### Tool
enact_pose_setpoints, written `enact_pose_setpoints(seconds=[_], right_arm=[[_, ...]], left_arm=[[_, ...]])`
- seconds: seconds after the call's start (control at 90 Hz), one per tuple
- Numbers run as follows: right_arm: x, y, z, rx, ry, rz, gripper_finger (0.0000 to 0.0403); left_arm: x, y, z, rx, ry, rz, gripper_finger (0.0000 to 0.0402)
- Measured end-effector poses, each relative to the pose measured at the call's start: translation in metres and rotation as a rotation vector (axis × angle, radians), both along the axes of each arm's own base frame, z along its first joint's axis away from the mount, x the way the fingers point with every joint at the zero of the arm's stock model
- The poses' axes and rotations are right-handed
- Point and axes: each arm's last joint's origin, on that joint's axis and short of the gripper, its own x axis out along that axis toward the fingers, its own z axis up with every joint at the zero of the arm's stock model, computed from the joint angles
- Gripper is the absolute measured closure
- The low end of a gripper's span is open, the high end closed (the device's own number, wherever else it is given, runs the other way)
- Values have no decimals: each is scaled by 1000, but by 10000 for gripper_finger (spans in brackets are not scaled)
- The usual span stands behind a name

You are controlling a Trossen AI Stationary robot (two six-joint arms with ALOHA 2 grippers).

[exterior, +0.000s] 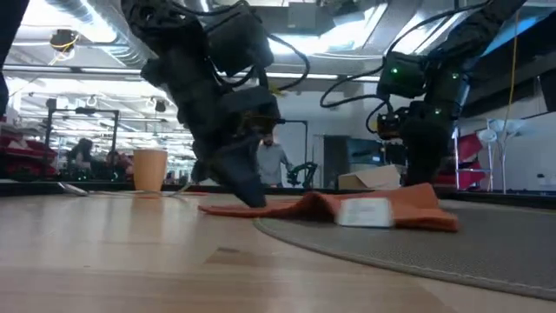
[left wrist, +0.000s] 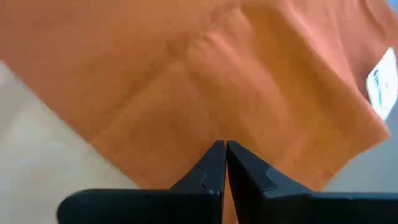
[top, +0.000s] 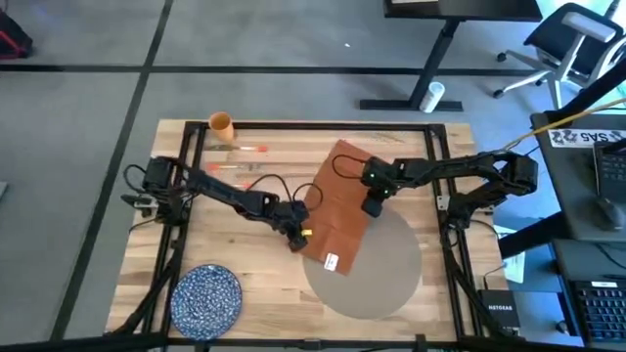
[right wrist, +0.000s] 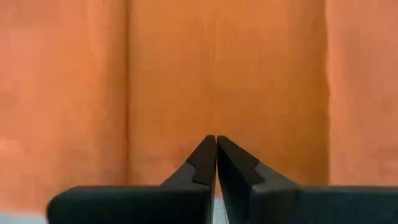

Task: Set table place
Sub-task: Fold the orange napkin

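Where wooden table (top: 254,293) shows | round placemat (top: 377,279) | creased napkin (top: 337,200)

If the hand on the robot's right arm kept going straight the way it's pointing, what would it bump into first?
The orange napkin. The right hand, fingers shut, points straight at the cloth, which fills its wrist view. From above, that hand hangs over the napkin; how close it is is hard to judge.
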Motion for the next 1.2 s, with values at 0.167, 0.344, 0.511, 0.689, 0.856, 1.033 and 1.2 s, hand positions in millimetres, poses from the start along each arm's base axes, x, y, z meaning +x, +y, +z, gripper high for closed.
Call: enact_pose_setpoints(seconds=[0.167,0.344,0.511,0.689,0.856,1.033,1.2], right_arm=[[0,-6,1,-4,-16,-23,403],[-2,-7,0,27,-14,-24,403],[-2,-6,0,52,-23,-14,403],[-1,-7,1,52,-32,-13,403],[6,-10,8,-1,-71,-14,403],[16,-19,23,-171,-92,-20,403],[10,-37,26,-321,-9,-56,403]], left_arm=[[-7,0,-5,18,99,-21,401],[-20,20,-9,84,259,-1,401],[-30,52,-1,150,303,85,401],[-46,77,36,219,245,173,402],[-59,73,87,204,68,202,402],[-65,52,113,134,-66,223,402],[-58,35,106,94,-72,212,402]])
